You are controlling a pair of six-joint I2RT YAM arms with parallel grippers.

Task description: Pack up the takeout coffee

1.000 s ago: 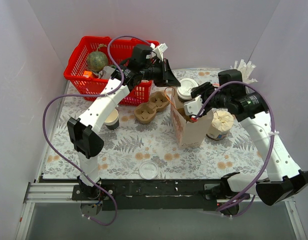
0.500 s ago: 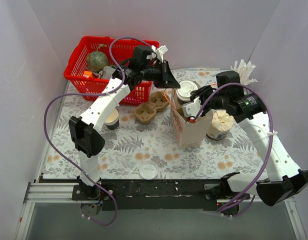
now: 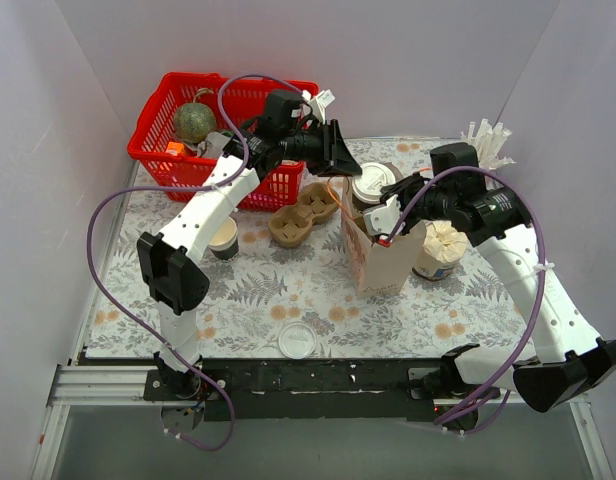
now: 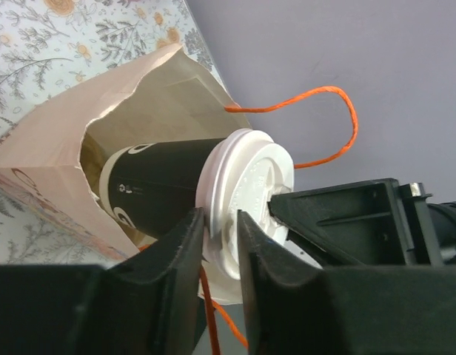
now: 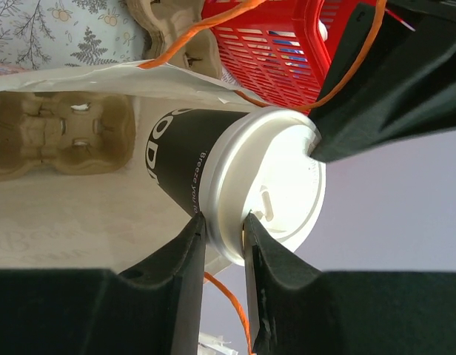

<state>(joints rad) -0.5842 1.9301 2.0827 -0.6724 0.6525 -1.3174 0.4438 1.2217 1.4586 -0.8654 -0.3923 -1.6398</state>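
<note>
Two things can be made out in the red basket [image 3: 160,160] at the far left, said the first: a round greenish ball [image 3: 195,122] and something orange [image 3: 174,149], too small to name.

And in front of it? asked the second.

A plain cup [image 3: 224,238] stands on the flowered table [image 3: 288,290]. A pulp cup carrier [image 3: 300,215] lies to its right, and a loose white lid [image 3: 297,340] lies near the front edge.

Where is the takeout coffee [image 3: 373,184]?

Its dark lower part is down in the mouth of the paper bag [image 3: 383,262], with its white lid above the bag's edge. The orange cord handles [image 4: 339,111] loop beside it. A second carrier [image 5: 58,140] shows inside the bag.

Does the left gripper [image 4: 220,222] hold it?

Its fingers stand narrowly apart with the lid's rim between them. Whether they press on the rim cannot be told.

And the right gripper [image 5: 224,222]?

It is the same from the other side: the fingers sit close on either side of the rim, and it is not clear whether they grip or leave a small gap.

What stands furthest right?

A white tub [image 3: 438,255] topped with crumpled paper is just beside the bag. Behind it is a bunch of white sticks [image 3: 488,135].
</note>
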